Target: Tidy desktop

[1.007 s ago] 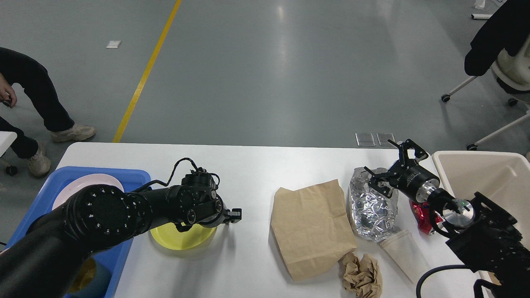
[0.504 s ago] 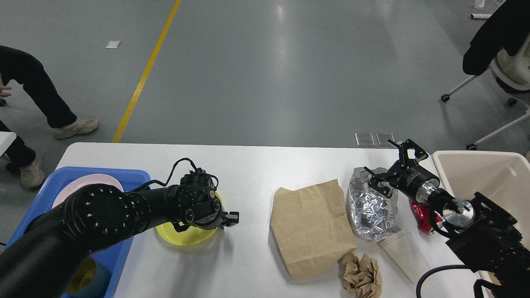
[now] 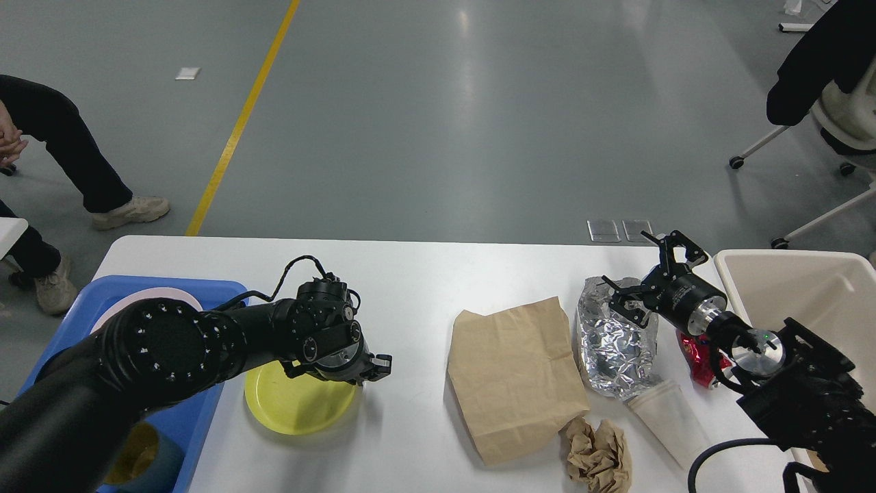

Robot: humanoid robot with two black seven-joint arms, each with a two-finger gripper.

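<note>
The yellow plate, grasped at its 2 o'clock rim by the left fingers, has been dragged toward 7 o'clock on the table, nearer the blue tray; the right fingers are spread, idle.

My two arms are black, and so is my left gripper and my right gripper. The large rectangular desktop is plain white. On it lie a round yellow plastic plate, a flat brown paper bag, a crinkled silver foil bag, a crumpled tan paper wad and a white paper cup. A red wrapper, perhaps foil, shows partly. The rectangular plastic tray is blue; the rectangular bin is beige.
</note>
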